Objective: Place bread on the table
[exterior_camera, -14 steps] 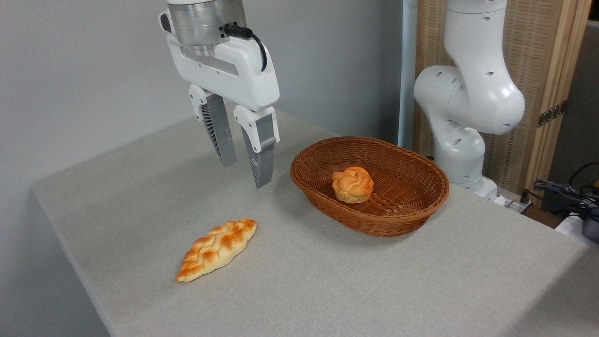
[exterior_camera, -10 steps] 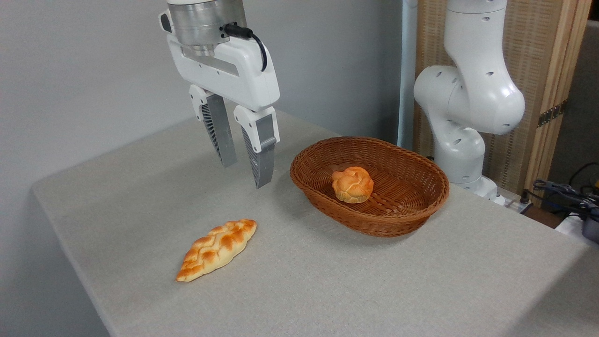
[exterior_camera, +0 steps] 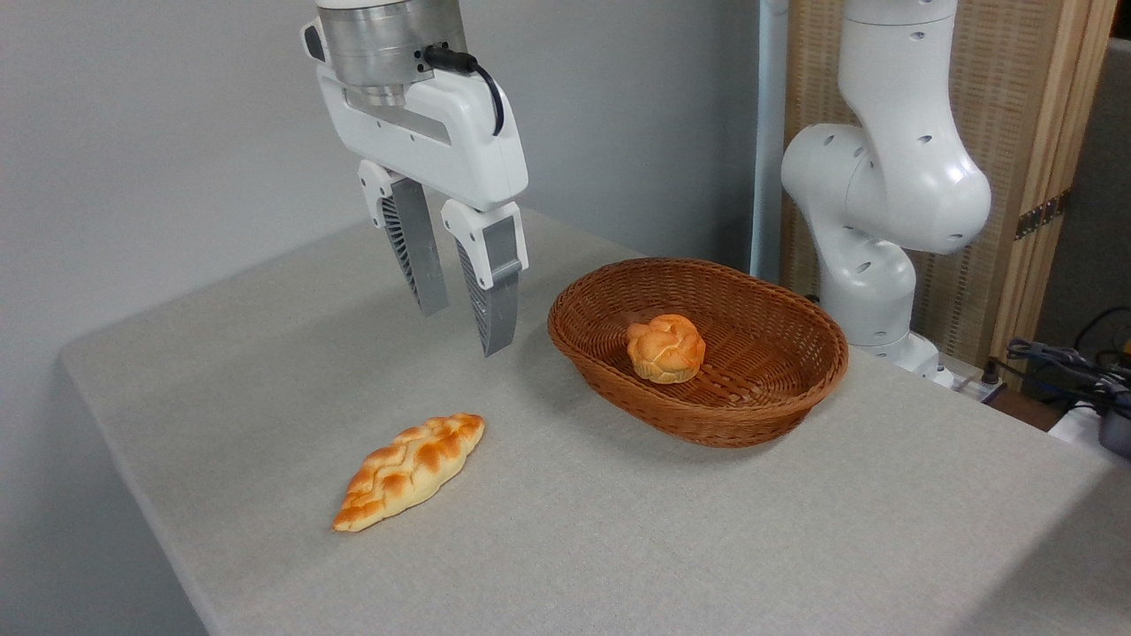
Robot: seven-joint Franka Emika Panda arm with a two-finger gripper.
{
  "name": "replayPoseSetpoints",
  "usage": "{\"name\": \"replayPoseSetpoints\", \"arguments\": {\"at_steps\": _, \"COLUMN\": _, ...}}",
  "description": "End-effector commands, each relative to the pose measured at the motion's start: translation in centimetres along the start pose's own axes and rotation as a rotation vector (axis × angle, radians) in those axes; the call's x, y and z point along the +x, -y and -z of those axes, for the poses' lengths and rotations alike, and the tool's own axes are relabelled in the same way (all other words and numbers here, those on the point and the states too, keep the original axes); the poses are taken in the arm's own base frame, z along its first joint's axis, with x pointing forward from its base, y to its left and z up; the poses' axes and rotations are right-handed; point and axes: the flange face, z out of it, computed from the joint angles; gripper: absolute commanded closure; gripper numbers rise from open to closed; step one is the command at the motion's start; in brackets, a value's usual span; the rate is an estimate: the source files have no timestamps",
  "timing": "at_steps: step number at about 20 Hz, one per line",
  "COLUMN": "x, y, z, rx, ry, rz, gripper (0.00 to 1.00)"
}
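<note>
My gripper (exterior_camera: 459, 331) hangs above the bench (exterior_camera: 618, 548), left of the wicker basket (exterior_camera: 778, 389), jaws fully open and holding nothing. The bread (exterior_camera: 666, 348) sits inside the basket, near its middle. I judge the reach is the step in hand: I would carry across above the rim, centre over the bun, keep the jaws wide to clear it, then descend straight, well away from the braided loaf (exterior_camera: 408, 471).

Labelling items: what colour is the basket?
Reddish-brown woven wicker basket, clearest in the fixed camera view.
</note>
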Motion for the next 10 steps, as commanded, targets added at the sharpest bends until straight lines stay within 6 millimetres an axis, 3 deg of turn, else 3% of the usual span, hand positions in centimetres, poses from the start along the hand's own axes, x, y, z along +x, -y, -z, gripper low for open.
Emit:
{"name": "replayPoseSetpoints", "arguments": {"at_steps": 1, "x": -0.39, "y": 0.08, "z": 0.35, "rx": 0.007, "ry": -0.001, "rz": -0.012, "gripper": 0.00}}
{"name": "replayPoseSetpoints", "arguments": {"at_steps": 10, "x": -0.51, "y": -0.02, "z": 0.24, "rx": 0.005, "ry": 0.001, "rz": -0.017, "gripper": 0.00}}
